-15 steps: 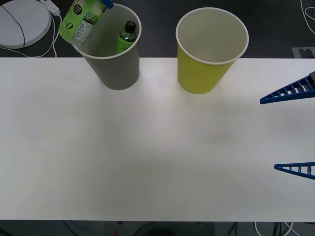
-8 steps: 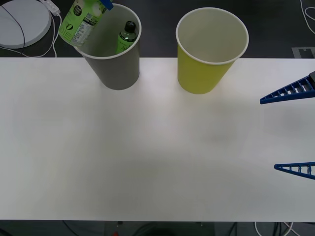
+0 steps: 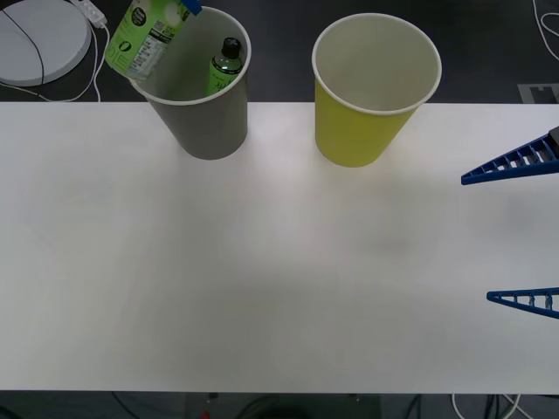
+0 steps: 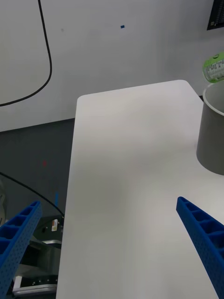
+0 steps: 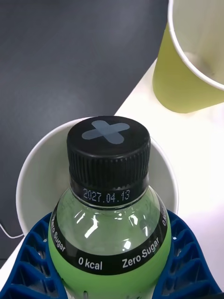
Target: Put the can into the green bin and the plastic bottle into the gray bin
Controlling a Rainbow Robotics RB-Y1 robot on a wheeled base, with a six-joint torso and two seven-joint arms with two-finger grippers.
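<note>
White counter (image 3: 262, 262), dark floor behind — left end effector (image 5: 112, 261) grips the plastic bottle (image 3: 144, 35) above the gray bin (image 3: 205, 118); right end effector (image 3: 515, 231) waits, fingers wide.

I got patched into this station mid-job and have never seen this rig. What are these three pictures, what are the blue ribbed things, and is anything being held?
The blue ribbed pieces are the fingers of a two-armed robot. The wide picture looks down from above its arms onto a white table. The two upright pictures come from cameras on its wrists.

On the table stand a gray bin and a green bin. The left gripper holds the plastic bottle over the gray bin, where a second small bottle stands inside. The right gripper hangs open at the table's right edge, holding nothing.
</note>
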